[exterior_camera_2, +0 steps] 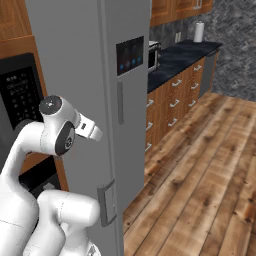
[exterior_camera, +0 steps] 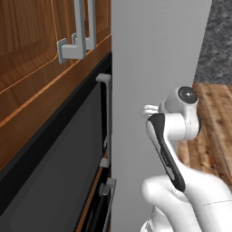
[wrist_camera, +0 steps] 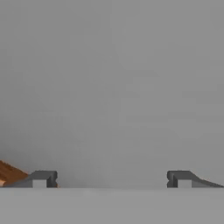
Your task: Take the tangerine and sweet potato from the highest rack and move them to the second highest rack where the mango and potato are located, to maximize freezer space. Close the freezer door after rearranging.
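Grey steel: freezer door (exterior_camera_2: 75, 75), tall and plain, close in front of the arm; appears partly open, no shelves or food on view. Second door with blue-lit panel (exterior_camera_2: 130, 55) just to its right, vertical bar handle (exterior_camera_2: 120, 102) below the panel. Dark oven front (exterior_camera: 54, 172) with pale handle (exterior_camera: 105, 118) to the left, wooden cupboards (exterior_camera: 41, 41) above. Wooden floor (exterior_camera_2: 200, 175) to the right, dark worktop (exterior_camera_2: 180, 55) far right.

Fingers (wrist_camera: 43, 178): spread wide, holding nothing, aimed at bare grey panel.

Tangerine, sweet potato, racks: hidden, presumably behind the grey door.

Step in hand, by judgement: closing the door, after the rearranging; door seemingly yet to be shut.

Next move, by judgement: push the door's outer face to swing it shut.
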### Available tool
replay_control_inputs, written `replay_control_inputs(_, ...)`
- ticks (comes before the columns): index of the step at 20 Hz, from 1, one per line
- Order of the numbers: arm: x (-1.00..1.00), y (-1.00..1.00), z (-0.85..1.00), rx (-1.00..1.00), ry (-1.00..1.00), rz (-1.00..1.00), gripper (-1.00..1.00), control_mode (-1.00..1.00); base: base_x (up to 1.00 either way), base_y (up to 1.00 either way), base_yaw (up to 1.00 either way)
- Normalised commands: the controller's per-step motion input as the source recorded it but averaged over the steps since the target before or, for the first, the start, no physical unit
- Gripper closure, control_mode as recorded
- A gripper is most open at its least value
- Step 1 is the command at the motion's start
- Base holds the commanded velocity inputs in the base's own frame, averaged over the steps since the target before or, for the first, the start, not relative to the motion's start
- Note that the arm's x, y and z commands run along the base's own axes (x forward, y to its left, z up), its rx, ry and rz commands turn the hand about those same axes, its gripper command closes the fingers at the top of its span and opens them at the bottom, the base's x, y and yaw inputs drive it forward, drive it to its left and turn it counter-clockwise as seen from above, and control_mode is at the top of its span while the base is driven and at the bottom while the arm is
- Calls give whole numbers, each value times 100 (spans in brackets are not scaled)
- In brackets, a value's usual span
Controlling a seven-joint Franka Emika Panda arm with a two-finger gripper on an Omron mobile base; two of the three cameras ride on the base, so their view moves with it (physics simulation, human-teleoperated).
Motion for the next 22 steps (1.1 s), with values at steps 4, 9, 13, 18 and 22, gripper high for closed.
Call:
replay_control_inputs(4,96,-28,-19,15,10,1,-100,-100,0,0,0)
replay_control_inputs(9,87,-20,-34,3,0,0,-100,-100,0,0,0)
replay_control_inputs(13,79,4,-37,6,0,10,-100,-100,0,0,0)
replay_control_inputs(18,69,32,-41,14,-4,11,-100,-100,0,0,0)
replay_control_inputs(22,48,56,-31,15,0,22,-100,-100,0,0,0)
